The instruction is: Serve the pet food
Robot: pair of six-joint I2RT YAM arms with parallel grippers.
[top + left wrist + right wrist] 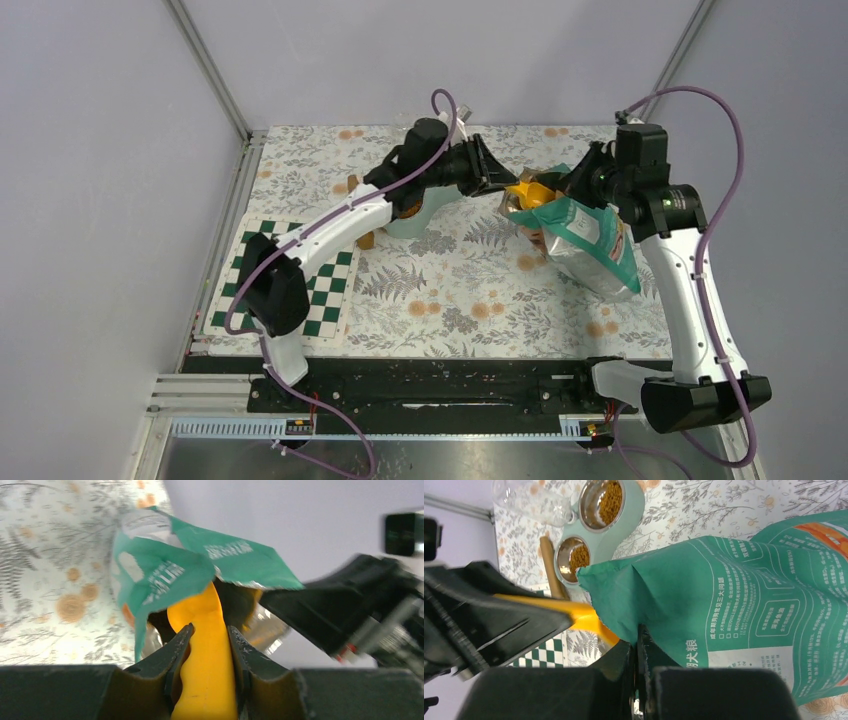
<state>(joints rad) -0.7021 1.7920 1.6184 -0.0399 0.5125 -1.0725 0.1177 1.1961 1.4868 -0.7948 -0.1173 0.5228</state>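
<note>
My left gripper (pixel 210 630) is shut on the handle of the orange scoop (pixel 206 650), whose bowl end is inside the open mouth of the teal bag (pixel 165 570). My right gripper (pixel 638 632) is shut on the bag's top edge (pixel 724 595) and holds the bag tilted above the table (pixel 590 240). Brown kibble lies in both steel bowls of the pale green double feeder (pixel 610 501), (pixel 579 557). In the top view the left gripper (pixel 492 175) meets the scoop (pixel 528 192) at the bag mouth. Any kibble in the bag is hidden.
A clear plastic bottle (pixel 531 500) lies beyond the feeder. A brown stick-shaped object (pixel 551 567) lies beside it. A green-and-white checkered mat (pixel 300 285) is on the left of the floral tablecloth (pixel 450 290). Metal frame posts stand at the far corners.
</note>
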